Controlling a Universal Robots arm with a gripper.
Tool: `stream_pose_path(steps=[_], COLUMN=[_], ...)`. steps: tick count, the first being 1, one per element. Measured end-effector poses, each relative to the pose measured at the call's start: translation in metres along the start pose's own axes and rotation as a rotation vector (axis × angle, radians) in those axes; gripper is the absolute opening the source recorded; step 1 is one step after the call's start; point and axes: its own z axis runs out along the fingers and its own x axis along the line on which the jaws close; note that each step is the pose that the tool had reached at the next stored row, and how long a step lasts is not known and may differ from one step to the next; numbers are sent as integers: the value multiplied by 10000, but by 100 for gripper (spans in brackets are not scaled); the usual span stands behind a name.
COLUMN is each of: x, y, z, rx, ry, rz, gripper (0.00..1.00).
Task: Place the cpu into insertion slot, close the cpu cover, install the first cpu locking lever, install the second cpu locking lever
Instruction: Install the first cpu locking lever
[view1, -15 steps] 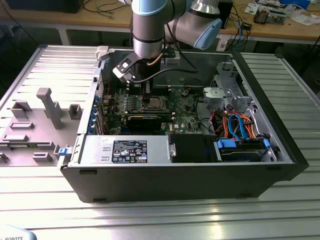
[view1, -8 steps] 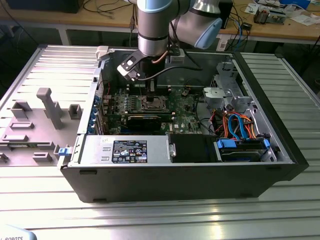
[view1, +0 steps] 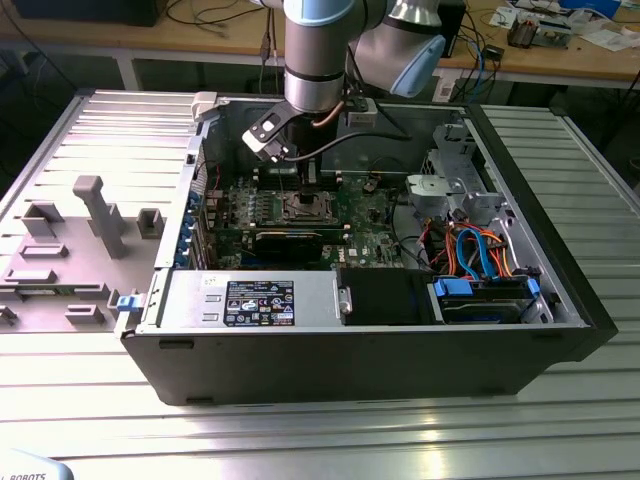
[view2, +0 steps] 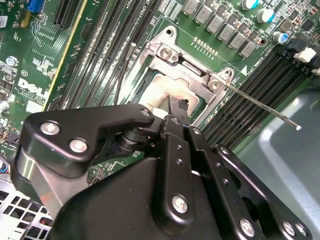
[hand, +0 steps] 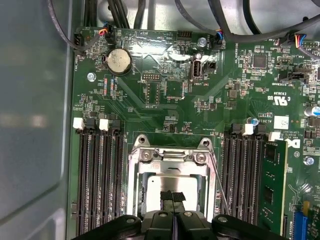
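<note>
Tool (hand: 173, 196) over cpu (hand: 151, 191) between memory slots (hand: 97, 175)

A: How is the arm (view1: 318, 60) posed?
B: It enters the exterior view at 12 o'clock, with the wrist (view1: 312, 100) pointing straight down.
A: And the gripper (hand: 172, 197)?
B: It is black, and its fingers (view2: 182, 107) are pressed together with the tips meeting.

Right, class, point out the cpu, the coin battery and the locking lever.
cpu (hand: 152, 195): first wrist view, on its silvery top.
coin battery (hand: 119, 61): first wrist view, centre of its face.
locking lever (view2: 260, 105): second wrist view, midway along the rod.
</note>
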Motion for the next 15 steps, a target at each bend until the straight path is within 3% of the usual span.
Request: stream_pose_path(steps=[15], x=[-1], y=[0], z=[-23], rx=[3], ry=[-45], rz=[1], gripper=[11])
